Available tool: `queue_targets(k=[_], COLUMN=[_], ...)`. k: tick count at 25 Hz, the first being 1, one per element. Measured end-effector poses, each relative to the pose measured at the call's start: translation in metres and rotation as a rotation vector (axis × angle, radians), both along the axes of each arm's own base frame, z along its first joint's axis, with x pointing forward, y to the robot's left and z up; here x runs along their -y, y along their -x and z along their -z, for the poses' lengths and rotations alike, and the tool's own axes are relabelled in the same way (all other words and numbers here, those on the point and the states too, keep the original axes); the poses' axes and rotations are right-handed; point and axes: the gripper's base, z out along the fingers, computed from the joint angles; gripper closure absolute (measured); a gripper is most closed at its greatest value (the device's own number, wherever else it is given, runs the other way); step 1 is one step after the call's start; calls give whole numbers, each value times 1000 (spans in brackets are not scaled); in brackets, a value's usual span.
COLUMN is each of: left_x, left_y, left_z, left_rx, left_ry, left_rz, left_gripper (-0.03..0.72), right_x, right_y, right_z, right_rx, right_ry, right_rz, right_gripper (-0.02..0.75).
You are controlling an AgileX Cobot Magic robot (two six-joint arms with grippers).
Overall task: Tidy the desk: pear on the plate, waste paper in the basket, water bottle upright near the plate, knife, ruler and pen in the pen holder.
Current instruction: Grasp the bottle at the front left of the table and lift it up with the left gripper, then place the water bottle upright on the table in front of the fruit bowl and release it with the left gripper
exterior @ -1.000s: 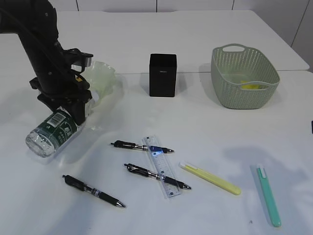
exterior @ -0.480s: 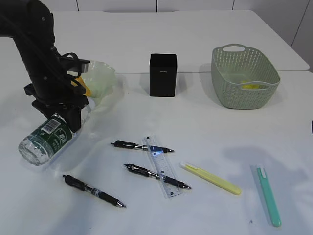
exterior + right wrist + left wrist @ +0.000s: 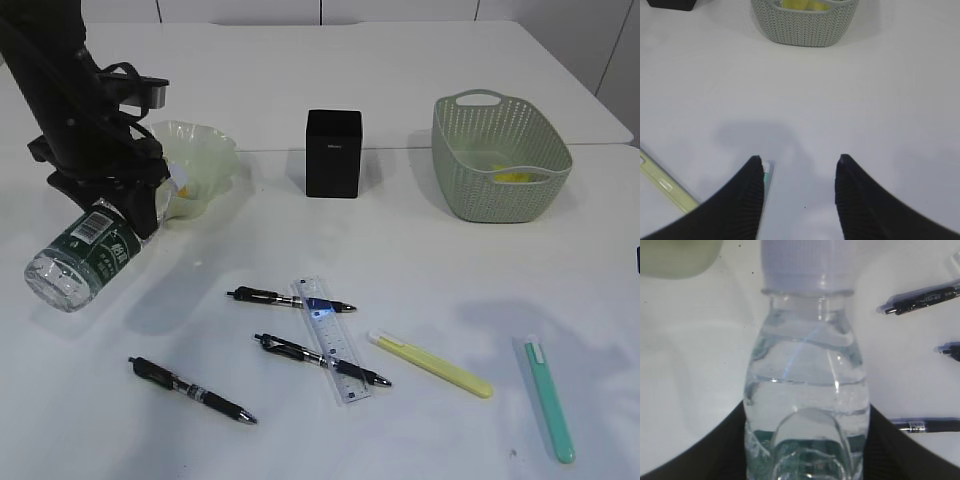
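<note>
No readable text from here. I see a barcode patch on the water bottle (image 3: 85,255) label and scale marks on the ruler (image 3: 330,340), both too small.

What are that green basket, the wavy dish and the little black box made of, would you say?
The basket looks like moulded matte plastic: its woven pattern is too regular and it has cut-out handles. The dish seems glass or clear plastic, pale green and translucent, with a glossy ruffled rim; I cannot tell which. The black box has flat matte sides, probably plastic or coated board.
</note>
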Motion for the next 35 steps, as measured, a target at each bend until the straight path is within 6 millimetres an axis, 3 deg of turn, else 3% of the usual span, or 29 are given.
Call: queue_targets(k=[5, 14, 35], left_x=[0, -7, -25], left_y=[0, 22, 68], left_z=[-1, 24, 16], left_rx=[37, 140, 615], left_ry=[9, 27, 110], left_rz=[-10, -35, -73], left_gripper=[293, 293, 293], right_x=[0, 0, 0], right_y=[0, 0, 0], right_z=[0, 0, 0], right_rx=[0, 0, 0], right_ry=[0, 0, 0], right_rz=[0, 0, 0], right_gripper=[386, 387, 387])
